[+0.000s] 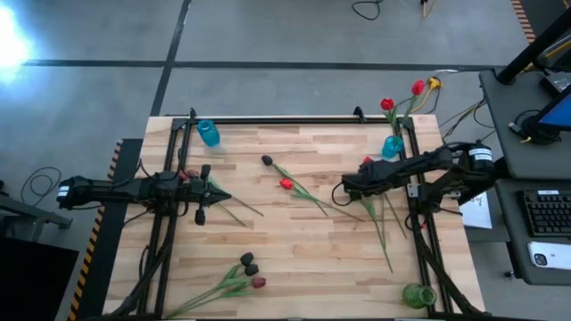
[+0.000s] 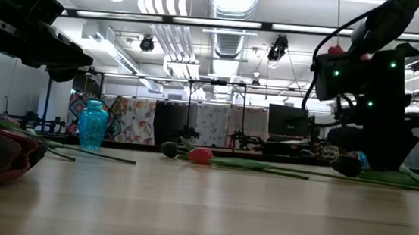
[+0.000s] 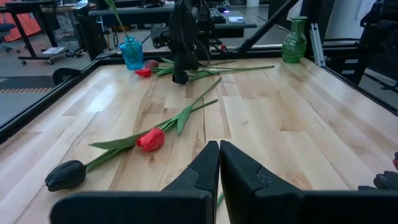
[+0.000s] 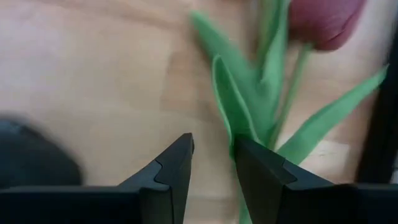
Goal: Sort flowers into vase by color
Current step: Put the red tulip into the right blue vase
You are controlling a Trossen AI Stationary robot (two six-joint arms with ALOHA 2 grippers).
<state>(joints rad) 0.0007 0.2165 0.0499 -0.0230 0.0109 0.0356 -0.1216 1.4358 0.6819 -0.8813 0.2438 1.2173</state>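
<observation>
My right gripper (image 4: pixel 212 155) points down, open, just above the table at its right side (image 1: pixel 346 188). Below it lie the green leaves (image 4: pixel 233 93) of a dark red tulip (image 4: pixel 323 22), and a black tulip head (image 2: pixel 346 166) lies beside it. Nothing sits between its fingers. In the table's middle lie a red tulip (image 3: pixel 151 139) and a black tulip (image 3: pixel 65 175). Three more tulips (image 1: pixel 250 267) lie near the front edge. A blue vase (image 1: pixel 393 145) at the back right holds red flowers (image 1: pixel 388 104). My left gripper (image 3: pixel 219 155) waits shut at the left (image 1: pixel 214 194).
A second blue vase (image 1: pixel 208 134) stands at the back left and a green vase (image 1: pixel 417 296) at the front right corner. Black rails (image 1: pixel 294 119) run along the table's edges. A desk with a keyboard (image 1: pixel 544 212) stands beyond the right edge.
</observation>
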